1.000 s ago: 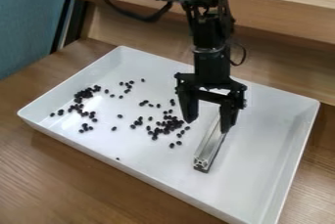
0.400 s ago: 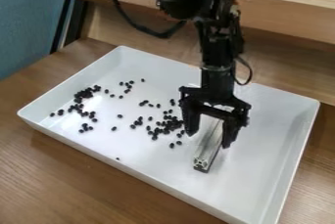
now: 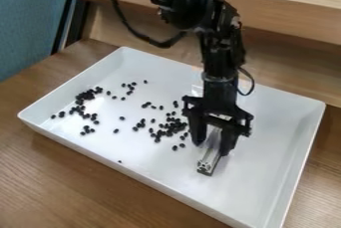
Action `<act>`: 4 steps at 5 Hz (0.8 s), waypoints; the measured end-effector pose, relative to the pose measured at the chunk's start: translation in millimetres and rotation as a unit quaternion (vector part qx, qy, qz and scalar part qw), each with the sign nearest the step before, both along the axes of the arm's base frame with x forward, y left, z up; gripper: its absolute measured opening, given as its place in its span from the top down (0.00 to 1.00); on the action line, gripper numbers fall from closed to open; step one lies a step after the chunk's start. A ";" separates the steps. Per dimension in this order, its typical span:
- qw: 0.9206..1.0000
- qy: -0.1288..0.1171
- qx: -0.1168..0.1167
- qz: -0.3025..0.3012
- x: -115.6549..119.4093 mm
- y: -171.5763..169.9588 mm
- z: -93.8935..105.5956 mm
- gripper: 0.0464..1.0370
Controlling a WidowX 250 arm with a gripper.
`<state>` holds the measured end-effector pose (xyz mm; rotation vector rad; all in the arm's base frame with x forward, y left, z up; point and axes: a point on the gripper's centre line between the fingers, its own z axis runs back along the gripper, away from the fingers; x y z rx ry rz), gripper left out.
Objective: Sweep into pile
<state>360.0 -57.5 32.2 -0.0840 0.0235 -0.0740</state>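
Loose beans at left and centre, gripper astride a metal bar

At far left, blue woven-looking fabric [image 3: 27, 28] stands beside the brown, wood-grained tabletop [image 3: 67, 187]. On the tabletop sits a white, glossy rectangular tray [image 3: 283, 122] with rounded corners and raised, sloping walls. In its left part, small oval black beans [image 3: 87, 95] form a ragged, crooked band, a few of them set apart. Toward the middle more beans lie scattered, thickening into a looser cluster left of the gripper [image 3: 212, 147]. One lone bean [image 3: 120, 161] rests close to the near wall.

The black robot arm [image 3: 190, 5], a cable [image 3: 146, 39] looping off its left side, comes in from the top edge. Its gripper is low over the tray, right of centre, fingers spread to either side of a silvery, grooved aluminium extrusion [image 3: 208, 163]. The bar lies lengthwise from far to near, its square slotted end toward the near wall, just right of the nearest beans. Smooth floor gives room from the bar to the right wall. Behind the far rim runs a straight-edged wooden ledge [image 3: 293, 15].
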 end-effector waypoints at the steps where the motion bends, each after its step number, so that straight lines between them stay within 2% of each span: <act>1: 0.999 0.002 -0.008 -0.032 -2.4 -2.1 -1.1 0.63; 2: 0.999 0.013 -0.006 -0.037 -12.8 0.2 -4.9 0.65; 3: 0.998 0.034 -0.003 -0.060 -25.4 9.1 -6.2 0.65; 4: 0.996 0.064 0.012 -0.065 -44.9 30.6 -6.9 0.65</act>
